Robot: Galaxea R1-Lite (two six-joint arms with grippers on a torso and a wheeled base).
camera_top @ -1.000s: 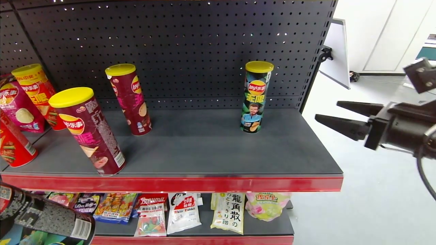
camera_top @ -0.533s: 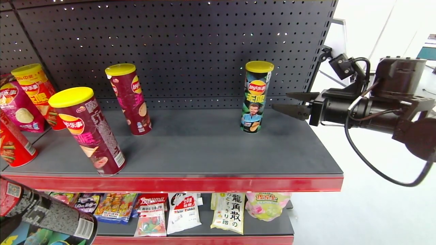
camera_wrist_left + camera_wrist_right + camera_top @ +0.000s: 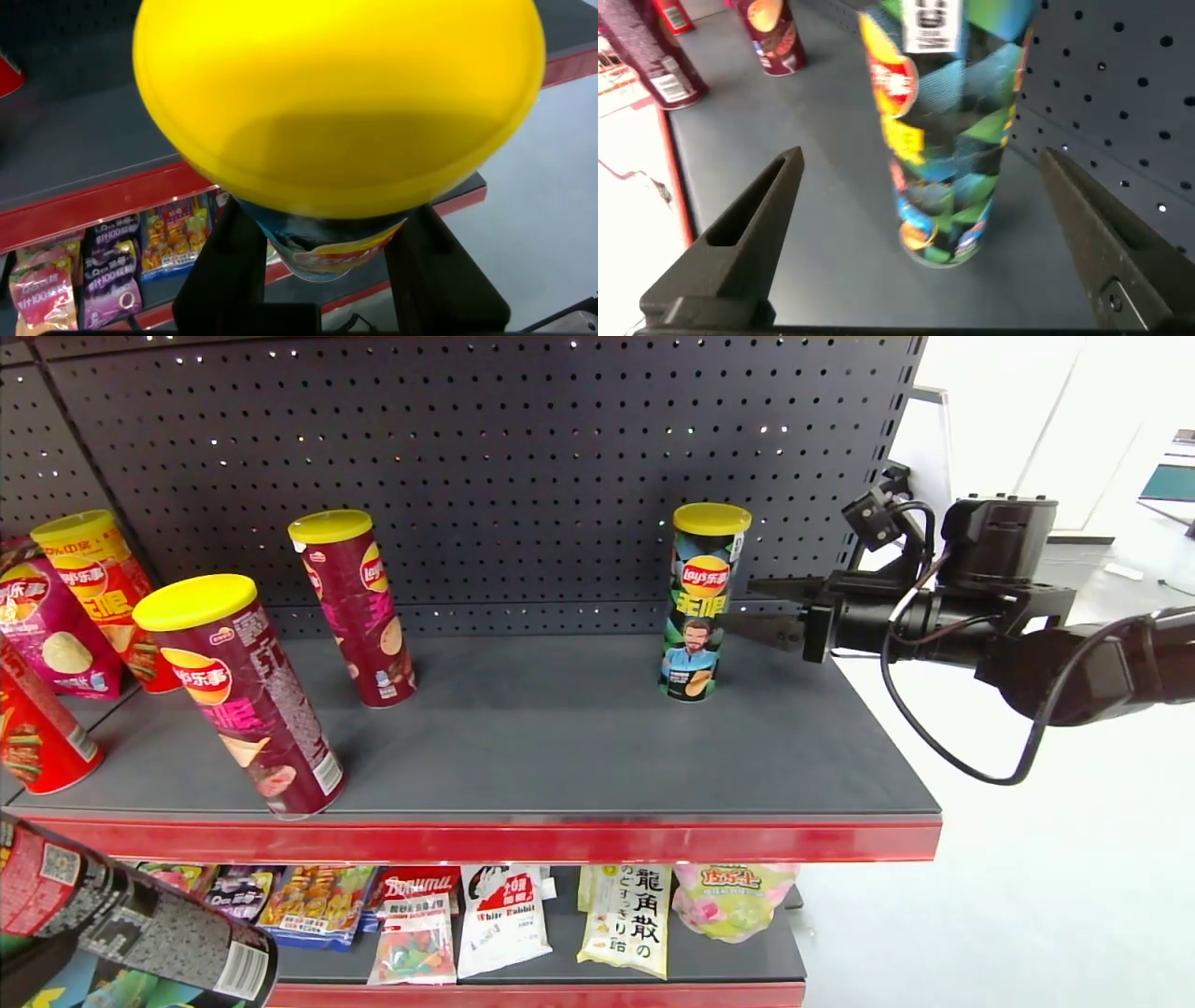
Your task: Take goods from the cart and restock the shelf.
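Green can (image 3: 702, 607) standing upright on shelf (image 3: 560, 747), right gripper (image 3: 738, 603) gaping open at its side, not gripping. Left gripper (image 3: 332, 266) clasping yellow-lidded can (image 3: 336, 103) below shelf front, awaiting placement; restocking partly done.

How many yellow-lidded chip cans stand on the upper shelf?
4: orange can far left, front maroon can at the shelf edge, back maroon can behind it, green can right. Others may hide off-frame left.

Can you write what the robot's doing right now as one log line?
right gripper: open, facing green can on shelf | left gripper: shut on spare can | restock: not done
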